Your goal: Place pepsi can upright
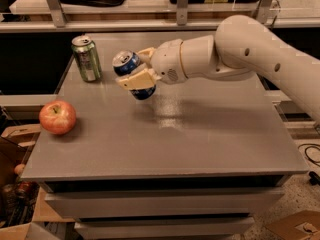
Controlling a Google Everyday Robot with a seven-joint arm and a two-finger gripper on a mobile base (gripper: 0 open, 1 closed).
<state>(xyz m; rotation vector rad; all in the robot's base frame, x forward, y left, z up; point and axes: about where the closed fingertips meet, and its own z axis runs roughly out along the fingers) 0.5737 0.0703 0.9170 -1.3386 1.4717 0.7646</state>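
Observation:
The pepsi can (pixel 131 70), dark blue with silver ends, hangs tilted above the grey table (pixel 200 134), its silver top pointing up and to the left. My gripper (pixel 136 68) is shut on the pepsi can, with one cream finger (pixel 137 79) across its front and the other behind it. The white arm reaches in from the right. The can is held over the table's back middle, clear of the surface.
A green-and-silver can (pixel 86 58) stands upright at the table's back left. A red apple (pixel 58 117) lies near the left edge. A shelf with metal posts runs behind the table. Cardboard boxes sit on the floor at the left.

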